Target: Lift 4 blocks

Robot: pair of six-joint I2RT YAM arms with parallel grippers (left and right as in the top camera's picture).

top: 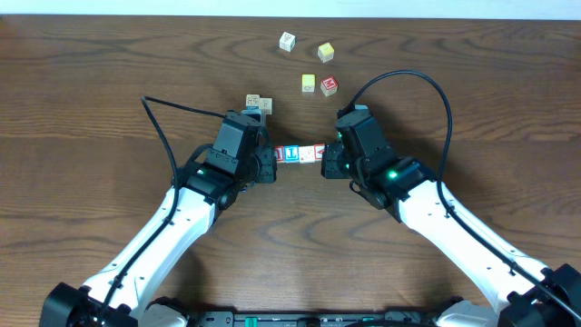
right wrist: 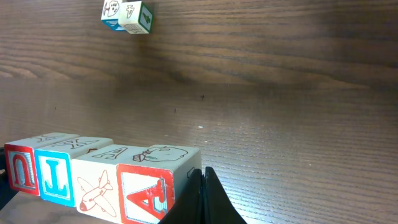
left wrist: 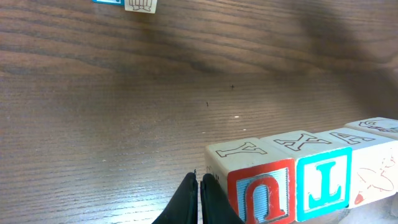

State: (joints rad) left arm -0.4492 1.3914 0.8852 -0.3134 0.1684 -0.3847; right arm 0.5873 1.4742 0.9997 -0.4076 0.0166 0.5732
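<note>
Both arms sit at the near edge of the table (top: 91,91). Left gripper (left wrist: 199,178): fingers pressed together, tip against the outer side of the red U block (left wrist: 261,194). Right gripper (right wrist: 202,172): same, fingers together, against the red A block (right wrist: 146,196). Blue block (right wrist: 55,180) and white plane block (right wrist: 96,190) sit between those two, all four touching in a row mid-table. The row is off the surface. Just behind the left gripper: cube pair (top: 259,103), touching. Nearer the far edge: yellow cube (top: 309,84), red cube (top: 329,86), pale yellow cube (top: 325,52), white cube (top: 287,41).
</note>
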